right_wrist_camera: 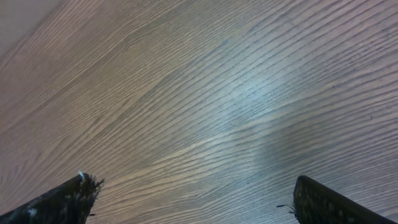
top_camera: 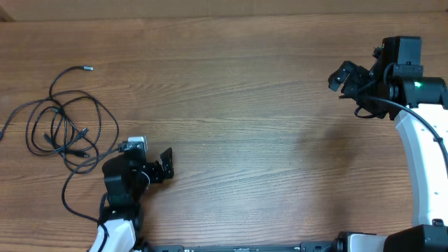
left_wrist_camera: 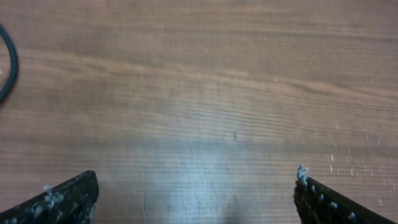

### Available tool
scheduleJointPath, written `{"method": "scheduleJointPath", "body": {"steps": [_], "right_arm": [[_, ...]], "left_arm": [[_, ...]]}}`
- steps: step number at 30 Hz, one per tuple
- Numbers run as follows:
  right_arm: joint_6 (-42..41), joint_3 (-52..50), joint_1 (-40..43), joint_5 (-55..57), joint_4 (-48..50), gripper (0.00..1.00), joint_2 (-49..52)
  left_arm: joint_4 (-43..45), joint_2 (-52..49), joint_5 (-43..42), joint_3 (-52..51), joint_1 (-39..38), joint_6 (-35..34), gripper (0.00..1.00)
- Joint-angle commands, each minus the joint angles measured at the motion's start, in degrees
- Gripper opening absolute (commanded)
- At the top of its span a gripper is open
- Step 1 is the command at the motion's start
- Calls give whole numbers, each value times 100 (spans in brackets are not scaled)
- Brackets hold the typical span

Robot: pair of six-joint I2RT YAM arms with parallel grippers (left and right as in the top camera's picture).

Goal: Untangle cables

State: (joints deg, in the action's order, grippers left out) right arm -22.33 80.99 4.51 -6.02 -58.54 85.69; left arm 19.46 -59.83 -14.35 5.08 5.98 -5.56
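At the near edge, the left gripper (top_camera: 168, 165) is spread wide over the wood-grain table (top_camera: 245, 119); the cables (top_camera: 66, 129) lie looped, apparently knotted, just to its left. Farther back, the right gripper (top_camera: 339, 75) is likewise wide, holding nothing.

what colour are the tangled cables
The cables are black, clearest in the overhead view.

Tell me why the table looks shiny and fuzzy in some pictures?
Overhead: even light, cables sharp on the table. Left wrist: wood looks blurry, with a pale glare patch low in the middle. Right wrist: grain clear, bluish-white glare across the centre.
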Motion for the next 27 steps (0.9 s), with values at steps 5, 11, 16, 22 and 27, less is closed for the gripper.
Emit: {"method": "scheduleJointPath", "body": {"steps": [5, 11, 16, 22, 27], "right_arm": [[-20, 4, 17, 0, 11, 100, -37], [-20, 4, 17, 0, 11, 100, -37], [-20, 4, 17, 0, 11, 100, -37], [-20, 4, 17, 0, 11, 100, -37], [-20, 4, 17, 0, 11, 100, -37]], "left_arm": [[-177, 754, -15, -481, -44, -90, 99], [-1510, 1821, 345, -481, -343, -72, 100], [-2328, 3335, 560, -481, -525, -15, 99], [-2337, 5182, 566, -481, -678, 361, 100], [-2347, 5757, 619, -481, -826, 433, 100]]}}
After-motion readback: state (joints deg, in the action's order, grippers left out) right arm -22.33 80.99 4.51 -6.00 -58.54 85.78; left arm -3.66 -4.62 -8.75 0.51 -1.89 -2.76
